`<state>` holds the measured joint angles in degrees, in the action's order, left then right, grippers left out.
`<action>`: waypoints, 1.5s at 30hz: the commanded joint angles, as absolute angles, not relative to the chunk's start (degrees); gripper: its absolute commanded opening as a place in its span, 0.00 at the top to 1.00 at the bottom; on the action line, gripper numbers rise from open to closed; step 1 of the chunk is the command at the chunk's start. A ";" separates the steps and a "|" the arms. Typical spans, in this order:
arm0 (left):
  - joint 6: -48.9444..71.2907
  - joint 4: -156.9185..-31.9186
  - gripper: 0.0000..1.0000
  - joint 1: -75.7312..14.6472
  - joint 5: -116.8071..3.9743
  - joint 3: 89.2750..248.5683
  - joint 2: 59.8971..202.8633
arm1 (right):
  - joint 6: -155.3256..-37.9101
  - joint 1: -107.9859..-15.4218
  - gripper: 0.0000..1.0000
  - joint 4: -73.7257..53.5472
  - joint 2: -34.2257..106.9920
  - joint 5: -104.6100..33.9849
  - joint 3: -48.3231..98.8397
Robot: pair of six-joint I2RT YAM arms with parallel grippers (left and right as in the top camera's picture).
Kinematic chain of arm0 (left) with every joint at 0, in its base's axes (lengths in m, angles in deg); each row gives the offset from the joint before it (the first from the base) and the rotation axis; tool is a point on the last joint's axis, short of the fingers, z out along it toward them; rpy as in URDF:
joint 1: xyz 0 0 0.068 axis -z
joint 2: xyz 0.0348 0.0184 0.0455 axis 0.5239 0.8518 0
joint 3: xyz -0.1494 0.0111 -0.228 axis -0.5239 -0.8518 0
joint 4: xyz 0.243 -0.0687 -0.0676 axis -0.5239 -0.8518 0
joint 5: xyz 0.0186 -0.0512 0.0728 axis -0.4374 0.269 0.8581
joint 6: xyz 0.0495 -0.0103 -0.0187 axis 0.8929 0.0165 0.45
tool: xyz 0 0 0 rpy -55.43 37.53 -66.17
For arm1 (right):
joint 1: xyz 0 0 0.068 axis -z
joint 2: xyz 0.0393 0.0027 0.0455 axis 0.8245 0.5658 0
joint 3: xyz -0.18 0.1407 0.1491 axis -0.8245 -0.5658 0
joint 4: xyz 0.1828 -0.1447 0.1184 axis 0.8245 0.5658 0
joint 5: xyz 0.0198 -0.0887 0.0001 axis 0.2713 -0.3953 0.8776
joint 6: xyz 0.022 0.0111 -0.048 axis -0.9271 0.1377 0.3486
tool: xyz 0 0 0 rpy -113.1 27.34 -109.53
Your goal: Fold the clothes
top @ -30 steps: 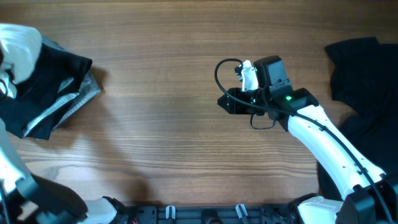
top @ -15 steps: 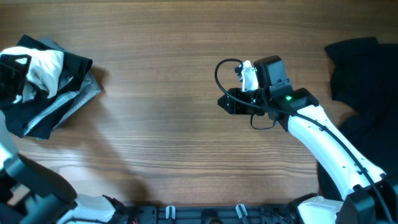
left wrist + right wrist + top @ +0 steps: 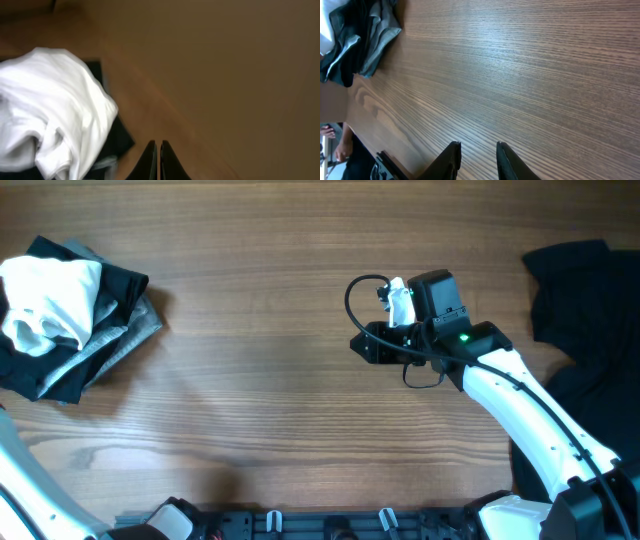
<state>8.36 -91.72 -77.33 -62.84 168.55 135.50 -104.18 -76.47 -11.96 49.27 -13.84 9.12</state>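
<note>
End effector, left: closed, empty

Crumpled white T-shirt atop black and seemingly grey clothes.

No legible text, label, brand, number or sign on the clothes or elsewhere.
</note>
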 commanded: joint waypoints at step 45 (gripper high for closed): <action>34.33 -124.61 0.00 -46.86 -43.50 170.06 110.80 | -97.73 -76.51 0.00 -7.28 8.24 -39.69 12.57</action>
<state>33.52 -121.95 -47.38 -49.14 170.76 111.57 -98.43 -76.49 -7.83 9.23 -35.24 12.00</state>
